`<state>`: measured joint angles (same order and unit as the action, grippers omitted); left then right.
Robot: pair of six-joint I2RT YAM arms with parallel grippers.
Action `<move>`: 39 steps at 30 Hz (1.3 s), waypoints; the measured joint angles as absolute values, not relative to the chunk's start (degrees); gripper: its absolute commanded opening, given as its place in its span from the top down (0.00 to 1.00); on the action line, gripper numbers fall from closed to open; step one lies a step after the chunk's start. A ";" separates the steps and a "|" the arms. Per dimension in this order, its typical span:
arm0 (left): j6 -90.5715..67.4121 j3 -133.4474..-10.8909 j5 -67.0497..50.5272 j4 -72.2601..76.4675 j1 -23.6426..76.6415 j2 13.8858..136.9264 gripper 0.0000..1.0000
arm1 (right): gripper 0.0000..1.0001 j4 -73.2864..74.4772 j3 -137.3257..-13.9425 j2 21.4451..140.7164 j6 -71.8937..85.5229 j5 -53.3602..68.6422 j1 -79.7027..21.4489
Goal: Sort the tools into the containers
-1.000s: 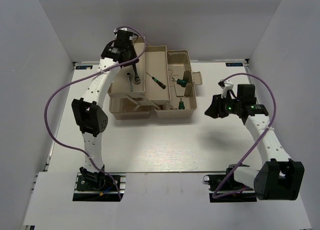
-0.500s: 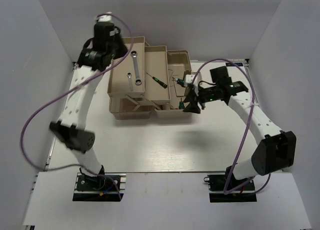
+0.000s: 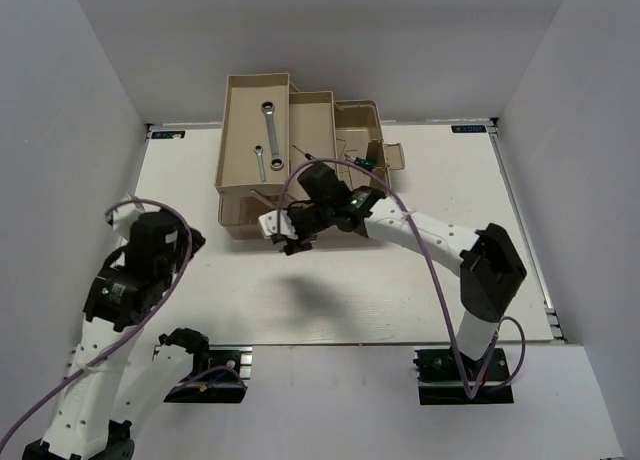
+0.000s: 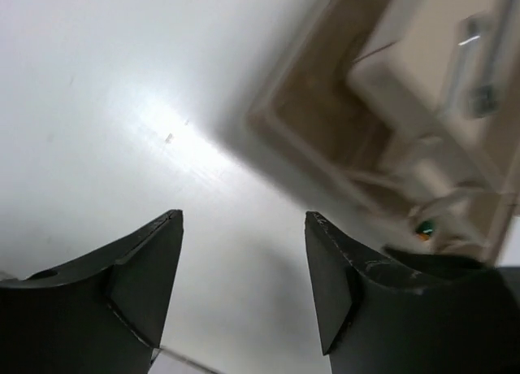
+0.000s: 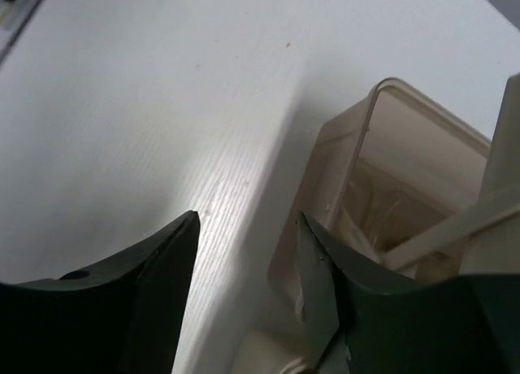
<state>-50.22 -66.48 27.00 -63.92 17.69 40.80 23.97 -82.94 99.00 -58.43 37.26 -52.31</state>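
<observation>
The fold-out toolbox (image 3: pixel 233 195) stands at the back middle of the table. Its long beige tray (image 3: pixel 238 130) holds a long silver wrench (image 3: pixel 270 122) and a short one (image 3: pixel 261 159). The middle tray (image 3: pixel 318 120) holds a thin screwdriver (image 3: pixel 300 156), mostly hidden by my right arm. A green-handled screwdriver (image 3: pixel 361 162) shows in the right compartment. My right gripper (image 3: pixel 288 242) is open and empty over the table at the toolbox's front left corner (image 5: pixel 382 171). My left gripper (image 3: pixel 190 242) is open and empty, raised at the front left, facing the toolbox (image 4: pixel 325 122).
White walls close in the table on three sides. My right arm (image 3: pixel 420 230) stretches across the front of the toolbox. Purple cables loop over both arms. A green spot (image 4: pixel 424 226) shows inside the toolbox in the left wrist view.
My left arm has pulled back from the long tray to the front left. My right arm has swung from the right side across the toolbox to its front left corner.
</observation>
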 measured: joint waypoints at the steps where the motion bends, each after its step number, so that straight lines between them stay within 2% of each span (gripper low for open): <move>1: -52.18 -62.94 26.61 -64.73 17.76 39.51 0.28 | 0.41 22.20 -82.96 99.88 -58.02 35.29 -53.41; 5: -57.39 -54.17 24.80 -68.16 17.89 35.53 0.27 | 0.41 15.70 -85.23 104.60 -56.69 26.30 -57.36; 10: -60.77 -53.06 24.16 -70.32 17.96 32.05 0.27 | 0.41 10.07 -92.03 112.66 -55.66 16.47 -60.12; 17: -63.40 -48.99 23.11 -71.20 17.98 29.78 0.27 | 0.41 10.92 -103.18 123.90 -55.66 7.20 -61.45; 19: -63.72 -47.11 22.52 -71.57 17.98 29.30 0.27 | 0.44 12.23 -105.60 126.26 -55.72 5.21 -61.80; 22: -64.14 -44.49 21.06 -70.87 17.98 29.02 0.27 | 0.62 14.37 -107.39 128.70 -56.12 2.15 -61.93; 23: -64.20 -43.33 20.40 -70.15 17.98 28.97 0.27 | 0.84 15.29 -107.48 129.10 -55.77 1.93 -61.91; 24: -64.31 -41.95 19.73 -69.34 17.98 28.95 0.27 | 0.96 16.38 -107.48 129.29 -55.68 1.76 -62.00; 25: -64.40 -40.60 18.94 -68.42 17.98 28.95 0.28 | 1.00 16.71 -107.74 129.29 -54.06 1.45 -62.13; 34: -66.11 -29.76 11.51 -58.52 17.93 29.87 0.29 | 1.00 23.31 -106.08 125.58 -44.51 3.51 -60.95; 39: -66.96 -24.84 6.94 -46.41 17.72 36.69 0.32 | 1.00 29.39 -108.25 123.74 -40.27 5.48 -59.72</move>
